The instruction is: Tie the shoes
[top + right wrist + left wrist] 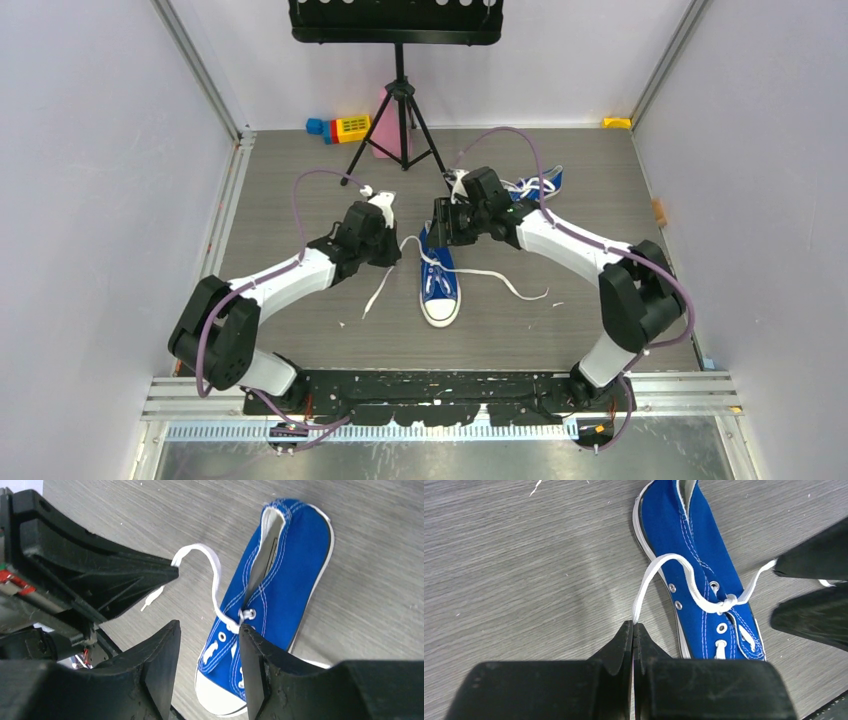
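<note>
Fingers [621, 640] of the left gripper [633, 629], black and wedge-shaped, are pressing together on a flat white lace [647, 580]. The lace is arching from their tips to a knot [729, 600] on the blue canvas shoe [696, 545] just beyond. The right gripper [207, 635] is hovering with its jaws apart over that shoe's metal eyelets [221, 636]. The second shoe [545, 183] is lying beyond it on the grey wood-grain surface [524, 555].

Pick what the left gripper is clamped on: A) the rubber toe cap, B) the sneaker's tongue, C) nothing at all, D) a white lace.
D: the left gripper is shut on the white lace, which arcs up from the eyelets of the blue sneaker into its fingertips.
</note>
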